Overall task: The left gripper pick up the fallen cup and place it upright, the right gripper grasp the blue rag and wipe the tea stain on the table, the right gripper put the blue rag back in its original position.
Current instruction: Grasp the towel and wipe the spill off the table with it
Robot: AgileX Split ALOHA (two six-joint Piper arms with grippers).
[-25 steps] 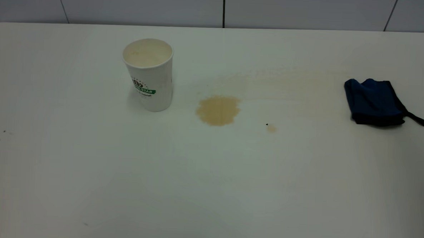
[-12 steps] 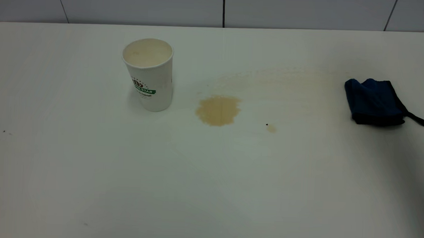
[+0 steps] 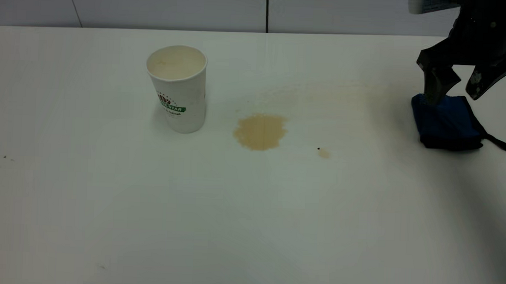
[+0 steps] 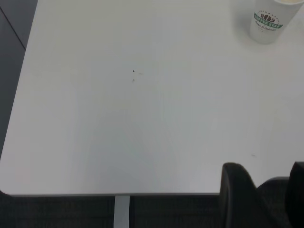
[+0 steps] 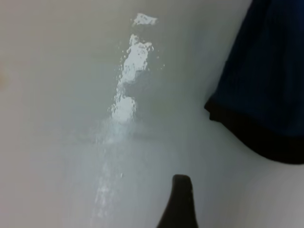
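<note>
In the exterior view the blue rag (image 3: 447,122) lies on the worktop (image 3: 250,210) well apart from the tea stain (image 3: 260,131), on the far side of the stain from the cup (image 3: 177,88), which stands upright. The right gripper (image 3: 454,90) hangs over the rag's back edge with its fingers spread; both finger tips are still well above the cloth, so the rag lies directly below and slightly forward of the opening. The rag's long axis runs roughly along the line from the stain, with its thin strap (image 3: 498,143) trailing away from the stain. This arm is by far the nearer to the rag; its upper part is cut off by the frame. In the left wrist view the left gripper (image 4: 262,190) sits parked near the worktop's edge, far from the cup (image 4: 269,20), which is cut off at the frame; I cannot tell how its fingers are set. In the right wrist view only a dark-edged corner of the rag (image 5: 263,90) shows, with one black finger tip (image 5: 180,202) beside it and not touching; the other finger is out of frame, and glare on the worktop (image 5: 57,118) hides any stain there.
</note>
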